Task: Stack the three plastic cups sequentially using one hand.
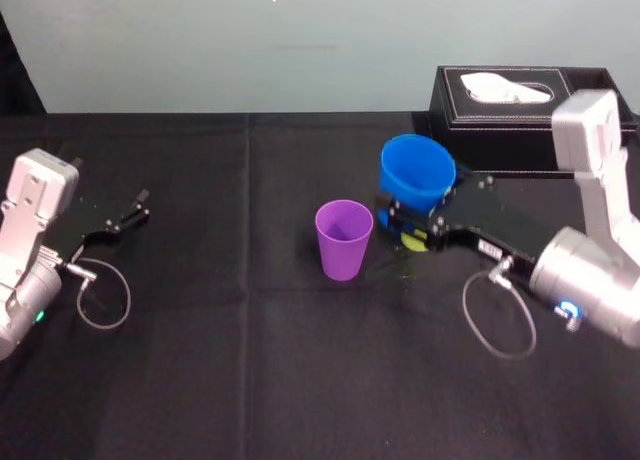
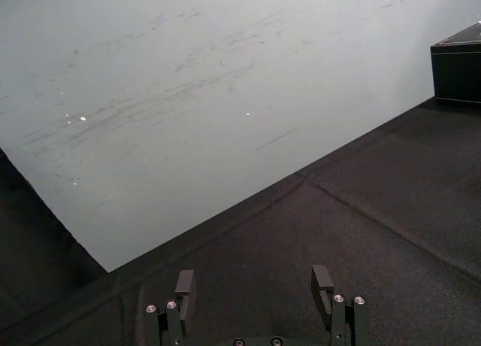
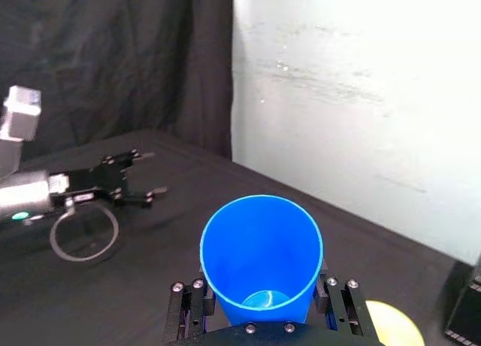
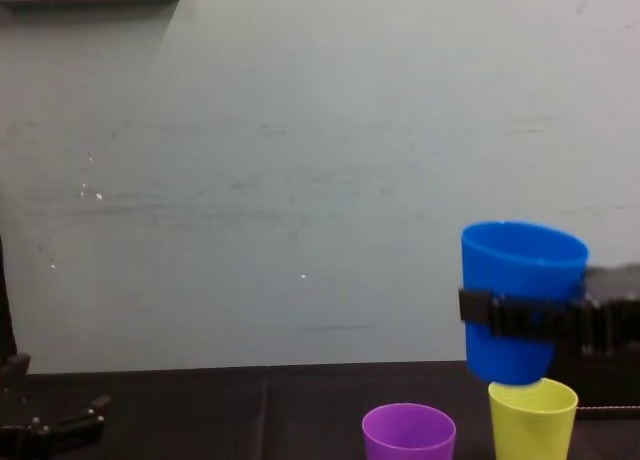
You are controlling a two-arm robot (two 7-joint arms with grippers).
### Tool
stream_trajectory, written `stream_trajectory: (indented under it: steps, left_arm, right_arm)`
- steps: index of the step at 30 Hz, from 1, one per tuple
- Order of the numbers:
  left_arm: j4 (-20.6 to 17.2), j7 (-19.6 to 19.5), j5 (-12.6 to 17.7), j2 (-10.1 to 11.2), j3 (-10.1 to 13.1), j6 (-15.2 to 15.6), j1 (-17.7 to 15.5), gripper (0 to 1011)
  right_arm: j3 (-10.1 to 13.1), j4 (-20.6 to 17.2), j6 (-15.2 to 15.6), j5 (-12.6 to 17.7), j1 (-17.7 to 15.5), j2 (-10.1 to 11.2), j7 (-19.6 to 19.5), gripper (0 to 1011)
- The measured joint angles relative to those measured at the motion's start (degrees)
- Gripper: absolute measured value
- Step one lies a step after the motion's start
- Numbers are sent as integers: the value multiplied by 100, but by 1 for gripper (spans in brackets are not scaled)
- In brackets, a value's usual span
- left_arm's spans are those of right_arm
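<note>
A counter (image 1: 250, 380) draped in black cloth spans the scene. At its far right stands a black tissue box (image 1: 510, 130) with pale stitching, a white tissue (image 1: 510, 87) poking from its top slot. Behind runs a pale grey-green wall (image 1: 300, 40), with a dark curtain (image 1: 15, 80) at far left.

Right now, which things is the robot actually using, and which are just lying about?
In use: blue cup, held above the yellow-green cup by the right gripper.
Lying about: purple cup; black tissue box; left gripper, parked open on the left.
</note>
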Motion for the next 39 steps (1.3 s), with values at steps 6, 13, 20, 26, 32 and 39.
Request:
stream_trajectory:
  steps: [6, 13, 20, 26, 32, 39]
  left_arm:
    - [0, 0, 0, 0, 0, 0, 0, 1012]
    - [0, 0, 0, 0, 0, 0, 0, 1011]
    - [0, 0, 1, 0, 0, 0, 0, 1011]
    - [0, 0, 0, 0, 0, 0, 0, 1012]
    - [0, 0, 0, 0, 0, 0, 0, 1011]
    - [0, 0, 0, 0, 0, 0, 0, 1011]
  right_arm:
    - [-92, 331, 325, 19, 512, -120, -129, 719]
    - [-182, 785, 518, 14, 840, -258, -285, 719]
    - [-172, 1227, 374, -57, 970, -375, -365, 719]
    - [-144, 1464, 276, -98, 1034, -429, -364, 719]
    - [-140, 1668, 185, -152, 1117, -484, -341, 719]
    - [-179, 1875, 136, -240, 1183, -549, -302, 719]
